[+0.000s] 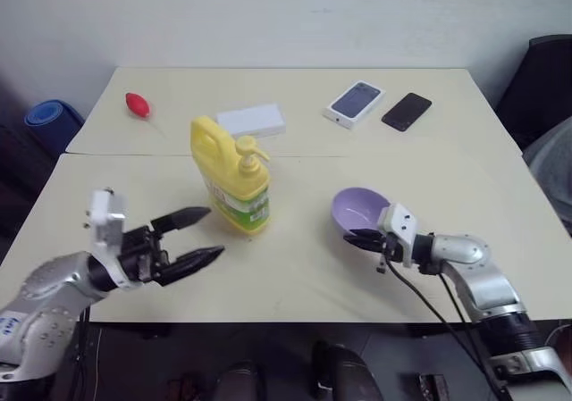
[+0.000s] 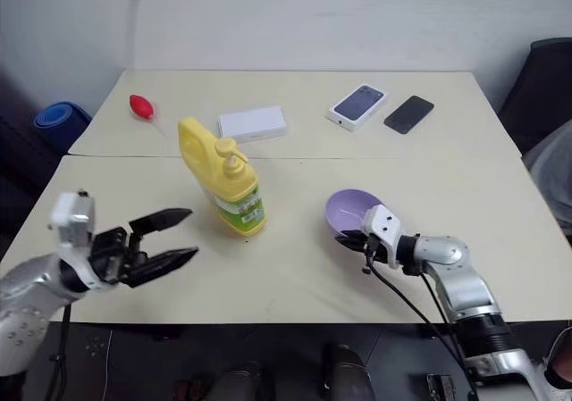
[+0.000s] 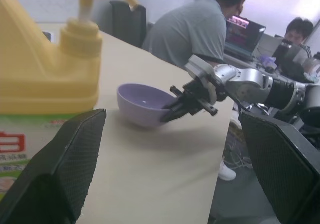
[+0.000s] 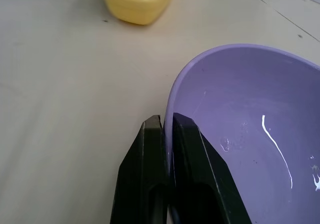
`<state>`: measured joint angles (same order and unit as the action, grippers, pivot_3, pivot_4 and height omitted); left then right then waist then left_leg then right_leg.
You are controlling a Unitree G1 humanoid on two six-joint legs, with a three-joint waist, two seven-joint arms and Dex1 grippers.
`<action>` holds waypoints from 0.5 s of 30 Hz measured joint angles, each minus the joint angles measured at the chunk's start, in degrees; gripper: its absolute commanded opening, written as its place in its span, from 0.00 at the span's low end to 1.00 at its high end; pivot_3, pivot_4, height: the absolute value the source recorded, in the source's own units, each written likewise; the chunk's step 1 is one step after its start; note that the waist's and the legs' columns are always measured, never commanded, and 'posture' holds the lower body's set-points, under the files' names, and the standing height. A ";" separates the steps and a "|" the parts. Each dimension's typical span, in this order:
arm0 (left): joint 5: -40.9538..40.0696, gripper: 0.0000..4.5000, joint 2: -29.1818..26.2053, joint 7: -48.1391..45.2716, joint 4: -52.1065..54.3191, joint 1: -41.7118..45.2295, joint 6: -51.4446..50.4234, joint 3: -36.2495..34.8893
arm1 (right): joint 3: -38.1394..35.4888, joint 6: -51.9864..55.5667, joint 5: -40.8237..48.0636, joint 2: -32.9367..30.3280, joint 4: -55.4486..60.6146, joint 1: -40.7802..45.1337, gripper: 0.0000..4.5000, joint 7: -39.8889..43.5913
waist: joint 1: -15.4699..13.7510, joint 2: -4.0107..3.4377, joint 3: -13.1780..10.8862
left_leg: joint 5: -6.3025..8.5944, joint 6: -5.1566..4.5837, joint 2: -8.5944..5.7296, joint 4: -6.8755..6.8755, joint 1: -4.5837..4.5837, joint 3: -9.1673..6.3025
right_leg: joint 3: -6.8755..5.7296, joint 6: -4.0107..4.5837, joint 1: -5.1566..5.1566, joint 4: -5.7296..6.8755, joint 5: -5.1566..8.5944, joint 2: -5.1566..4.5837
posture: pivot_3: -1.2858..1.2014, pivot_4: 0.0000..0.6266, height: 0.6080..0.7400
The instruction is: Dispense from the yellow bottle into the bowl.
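1. Nearest, the left end effector [image 1: 197, 236] hangs with its fingers spread wide and empty, just short of the yellow bottle [image 1: 231, 179].
2. That bottle stands upright mid-worktop [image 1: 295, 276]; it looks stiff and weighty, best steadied by its moulded handle, pump pressed from above.
3. Beside it, the lavender bowl [image 1: 359, 208] seems light and slippery; the right end effector [image 4: 167, 134] is clamped on its rim.

Red bulb [image 1: 138, 104], white box [image 1: 251, 121], two phones [image 1: 407, 111] on table [image 1: 465, 196]
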<state>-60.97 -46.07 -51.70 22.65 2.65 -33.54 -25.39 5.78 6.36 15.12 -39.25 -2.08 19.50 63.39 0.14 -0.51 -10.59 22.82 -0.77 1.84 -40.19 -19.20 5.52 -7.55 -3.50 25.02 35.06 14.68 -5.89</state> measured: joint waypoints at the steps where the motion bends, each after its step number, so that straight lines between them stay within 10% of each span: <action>1: -1.29 1.00 -1.13 0.58 0.06 1.88 -0.89 -0.85 | -0.04 0.78 0.65 -1.05 1.85 0.23 0.00 1.08 | -0.09 0.01 -0.01 | 0.00 0.00 -0.01 -0.01 -0.01 -0.02 | -0.01 0.00 0.00 0.00 0.00 0.00 | 0.52 0.24 1.00; 15: 13.25 0.12 -0.04 -4.04 -23.50 42.46 2.57 15.85 | 7.55 14.40 2.62 -4.38 18.19 12.74 0.00 6.68 | -0.24 0.15 -0.10 | -0.05 0.08 -0.32 -0.04 -0.09 0.16 | -0.34 -0.05 0.10 0.01 -0.03 0.52 | 0.52 0.24 1.00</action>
<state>-47.72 -46.11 -55.74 -0.85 45.12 -30.96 -9.54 13.33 20.76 17.74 -43.64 16.11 32.23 70.07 -0.10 -0.35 -10.69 22.77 -0.69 1.52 -40.24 -19.29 5.68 -7.89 -3.55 25.12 35.07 14.66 -5.38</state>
